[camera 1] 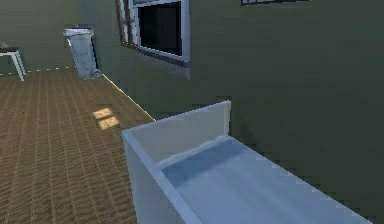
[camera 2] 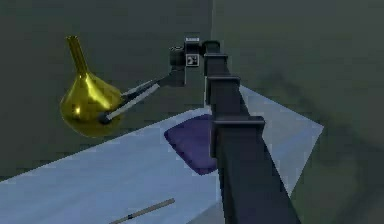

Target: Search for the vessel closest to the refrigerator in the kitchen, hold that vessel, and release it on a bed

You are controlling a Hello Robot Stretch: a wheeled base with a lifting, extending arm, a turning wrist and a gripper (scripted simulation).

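A golden vessel (camera 2: 88,98) with a round belly and a long flared neck hangs at the far end of my gripper (camera 2: 112,113), clear of the surface below, so the gripper holds it. The dark arm (camera 2: 235,120) rises from the arm side view's bottom edge and reaches over a pale blue bed (camera 2: 90,180). The thin fingers (camera 2: 140,97) run left from the gripper's body to the vessel's lower right side. In the forward view the bed (camera 1: 215,170) stands at the lower right, with its raised end board facing me.
A purple cushion (camera 2: 192,143) lies on the bed beside the arm, and a thin grey stick (camera 2: 142,211) lies near the front edge. A dark green wall with a window (camera 1: 160,30) runs along the right. A grey bin (camera 1: 82,50) and a white table (camera 1: 12,58) stand far off on the wood floor (camera 1: 60,130).
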